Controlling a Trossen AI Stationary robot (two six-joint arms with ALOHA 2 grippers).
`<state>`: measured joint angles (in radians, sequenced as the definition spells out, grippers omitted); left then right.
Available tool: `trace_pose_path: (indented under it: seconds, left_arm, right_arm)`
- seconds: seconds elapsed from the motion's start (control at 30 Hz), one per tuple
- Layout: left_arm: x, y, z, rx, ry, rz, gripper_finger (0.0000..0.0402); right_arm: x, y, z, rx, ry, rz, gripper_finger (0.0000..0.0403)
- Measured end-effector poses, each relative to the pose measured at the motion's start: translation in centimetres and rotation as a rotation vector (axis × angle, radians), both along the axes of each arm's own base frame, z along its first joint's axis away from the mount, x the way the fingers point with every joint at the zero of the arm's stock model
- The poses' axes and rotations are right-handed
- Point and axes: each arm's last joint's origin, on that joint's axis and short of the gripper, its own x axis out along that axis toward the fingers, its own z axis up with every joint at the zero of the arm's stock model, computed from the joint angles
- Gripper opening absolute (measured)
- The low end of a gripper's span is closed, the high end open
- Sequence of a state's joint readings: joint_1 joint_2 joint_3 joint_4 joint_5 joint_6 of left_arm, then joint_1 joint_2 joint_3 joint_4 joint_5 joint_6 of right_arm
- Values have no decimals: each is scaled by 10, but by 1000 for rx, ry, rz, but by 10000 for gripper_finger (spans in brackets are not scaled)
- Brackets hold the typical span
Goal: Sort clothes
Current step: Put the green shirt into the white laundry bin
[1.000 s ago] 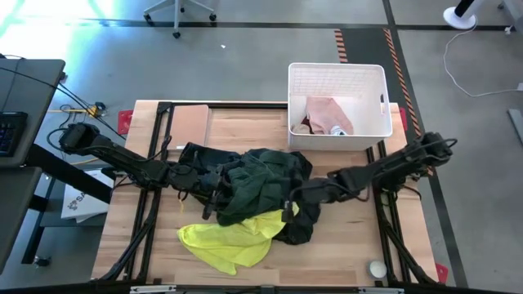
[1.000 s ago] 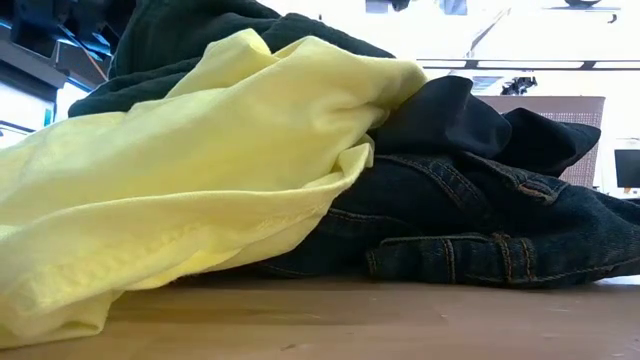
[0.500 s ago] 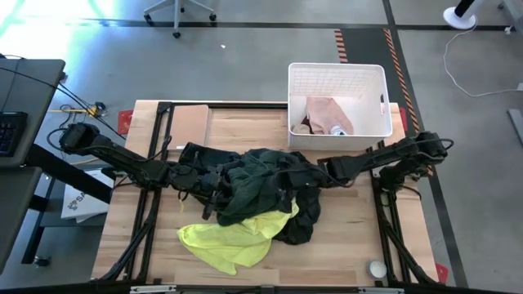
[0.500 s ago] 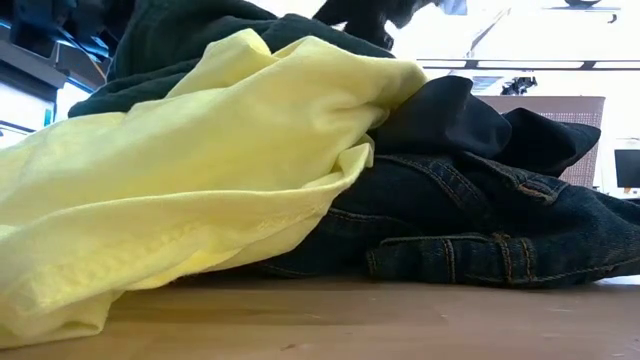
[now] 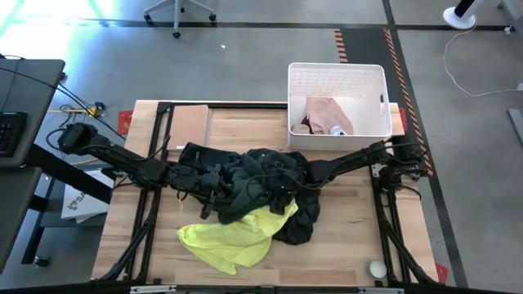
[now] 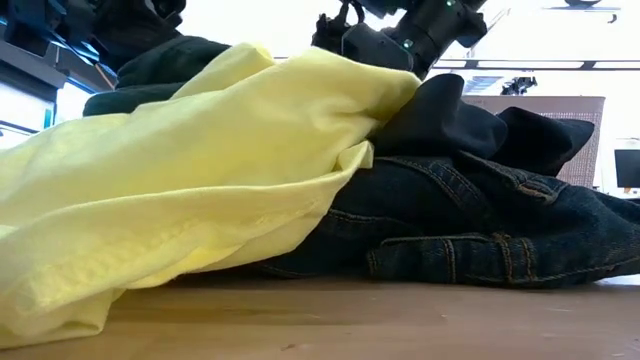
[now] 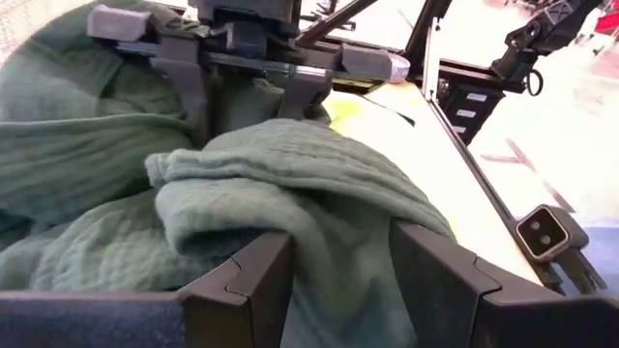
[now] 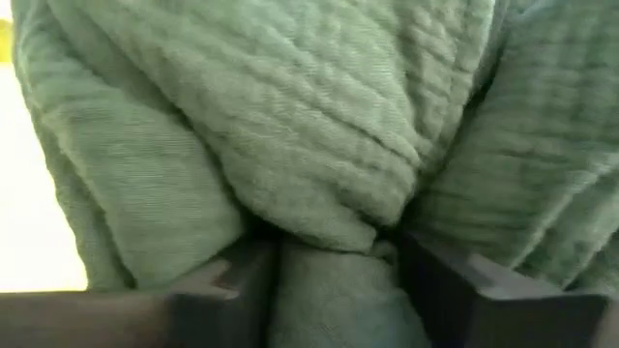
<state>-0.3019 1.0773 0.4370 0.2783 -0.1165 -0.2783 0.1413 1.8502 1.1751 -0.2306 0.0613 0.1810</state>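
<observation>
Reaching lower than before, the right tool [image 5: 274,181] closes on the dark green garment [image 5: 253,189] mid-counter [image 5: 343,237]; the left tool [image 5: 219,186] is part open at the same cloth on the other side.

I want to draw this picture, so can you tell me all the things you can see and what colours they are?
dark green garment: one, dark green, middle of the table, on top of the pile
yellow garment: one, neon yellow, front of the pile
dark jeans: one, dark blue, under the yellow one
black garment: one, black, right of the yellow one
pink garment: one, pale pink, inside the basket
basket: one, white, back right of the table
ball: one, white-grey, front right corner
table: one, light wood
left hand: one, dark, part open at the dark green garment
right hand: one, dark, closing on the dark green garment
</observation>
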Motion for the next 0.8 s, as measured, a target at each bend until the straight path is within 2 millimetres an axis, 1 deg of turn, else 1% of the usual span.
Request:
trace_pose_path:
  seconds: [0.13,0.23,0.3,0.33,0.4,0.53,0.7,0.8]
  left_arm:
    - [-11,4,7,12,7,24,165]
    - [-20,8,13,23,12,62,165]
    - [-27,11,16,33,16,86,165]
    - [-30,12,17,33,20,99,165]
    - [-35,15,19,27,27,130,165]
    - [-41,17,20,46,39,173,165]
    - [-42,16,19,56,43,189,165]
    - [-41,14,18,59,44,187,165]
  right_arm:
    - [-1,0,-4,5,28,4,103]
    - [-3,0,5,10,13,6,70]
    - [-3,1,16,11,-4,12,51]
    - [-3,1,25,7,-19,18,42]
    - [-4,3,45,-15,-70,47,28]
    - [-8,9,105,-148,-234,53,28]
    - [-21,12,173,-374,-404,-8,28]
    - [-30,10,212,-531,-481,-85,28]
